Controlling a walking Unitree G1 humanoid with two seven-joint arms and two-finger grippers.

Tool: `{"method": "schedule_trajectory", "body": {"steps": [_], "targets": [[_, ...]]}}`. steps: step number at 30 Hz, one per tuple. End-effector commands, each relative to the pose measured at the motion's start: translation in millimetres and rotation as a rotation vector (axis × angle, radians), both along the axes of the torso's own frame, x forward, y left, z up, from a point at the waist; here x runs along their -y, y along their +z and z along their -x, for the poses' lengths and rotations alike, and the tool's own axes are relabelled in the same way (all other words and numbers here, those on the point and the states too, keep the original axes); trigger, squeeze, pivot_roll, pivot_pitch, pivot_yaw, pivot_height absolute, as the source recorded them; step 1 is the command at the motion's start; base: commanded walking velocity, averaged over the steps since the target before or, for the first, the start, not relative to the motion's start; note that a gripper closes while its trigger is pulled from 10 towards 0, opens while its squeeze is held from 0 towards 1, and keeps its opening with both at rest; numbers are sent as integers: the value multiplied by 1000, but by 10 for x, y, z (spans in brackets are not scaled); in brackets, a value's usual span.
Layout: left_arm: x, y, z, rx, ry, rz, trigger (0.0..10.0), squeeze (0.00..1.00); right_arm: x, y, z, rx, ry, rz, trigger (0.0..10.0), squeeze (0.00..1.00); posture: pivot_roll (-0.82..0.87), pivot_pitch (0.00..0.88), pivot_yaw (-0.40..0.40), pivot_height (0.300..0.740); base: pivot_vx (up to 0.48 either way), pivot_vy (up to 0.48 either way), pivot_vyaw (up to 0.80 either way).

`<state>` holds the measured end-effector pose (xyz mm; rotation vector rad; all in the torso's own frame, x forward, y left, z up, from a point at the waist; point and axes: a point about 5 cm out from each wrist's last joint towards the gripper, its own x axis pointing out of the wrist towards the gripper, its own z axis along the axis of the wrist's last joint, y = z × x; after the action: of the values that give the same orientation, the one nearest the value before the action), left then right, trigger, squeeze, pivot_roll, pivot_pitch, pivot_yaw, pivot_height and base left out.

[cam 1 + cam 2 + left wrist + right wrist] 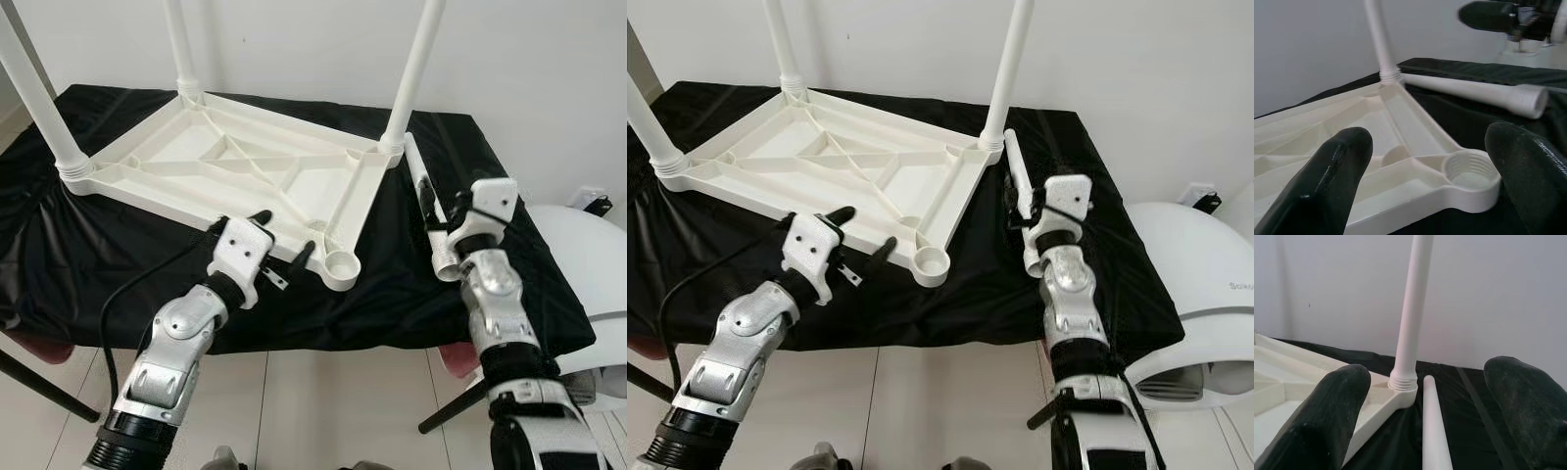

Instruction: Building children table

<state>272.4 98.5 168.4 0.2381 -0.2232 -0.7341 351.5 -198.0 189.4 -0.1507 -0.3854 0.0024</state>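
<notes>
Your left tool (284, 235) is spread wide and grips nothing; its two black fingers straddle the near edge of the upturned white plastic tabletop (235, 171), just beside the empty threaded corner socket (341, 262). That arm reaches up and forward from the lower left, wrist bent toward the tabletop.

Your right tool (1425, 416) is also released, fingers parted to either side of the loose white plastic leg (428, 201), without closing on it. The right forearm rises almost straight up from the lower right, its wrist over the leg's near, open end.

The loose leg lies flat on the black-draped bench (98, 245), just right of the tabletop. Its long axis runs away from you, narrow end near the far right corner, wide hollow end toward you.

The tabletop rests underside up, with three white legs (416, 59) screwed in and pointing upward.
</notes>
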Motion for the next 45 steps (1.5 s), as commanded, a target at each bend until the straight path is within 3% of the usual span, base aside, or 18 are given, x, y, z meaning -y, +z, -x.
{"method": "schedule_trajectory", "body": {"steps": [1, 11, 18, 22, 30, 39, 41, 45], "targets": [[53, 49, 18, 6, -66, -29, 10000, 0, 65, -38, -42, -43, -28, -12, 10000, 0, 10, 0, -19, 740, 0, 0, 0], [105, 211, 29, 29, -135, -41, 10000, 0, 164, 33, -154, -82, -64, -37, 10000, 0, 19, 0, -12, 740, 0, 0, 0], [138, 281, 89, 38, -190, -58, 10000, 0, 206, 25, -252, -166, -97, -61, 10000, 0, 29, 0, -13, 740, 0, 0, 0], [168, 288, 156, 25, -219, -54, 10000, 0, 214, -60, -300, -275, -119, -153, 10000, 0, 34, 8, -14, 740, 0, 0, 0], [243, 299, 310, -3, -282, -50, 10000, 0, 213, -161, -337, -402, -155, -171, 10000, 0, 39, 52, -17, 740, 0, 0, 0], [290, 274, 400, -31, -304, -39, 10000, 0, 227, -210, -340, -470, -182, -155, 10000, 0, 39, 87, -22, 740, 0, 0, 0], [307, 262, 463, -60, -302, -22, 10000, 0, 246, -290, -327, -574, -225, -159, 10000, 0, 40, 111, -26, 740, 0, 0, 0], [310, 261, 480, -68, -299, -17, 10000, 0, 249, -334, -319, -625, -238, -157, 10000, 0, 40, 118, -27, 740, 0, 0, 0]]}}
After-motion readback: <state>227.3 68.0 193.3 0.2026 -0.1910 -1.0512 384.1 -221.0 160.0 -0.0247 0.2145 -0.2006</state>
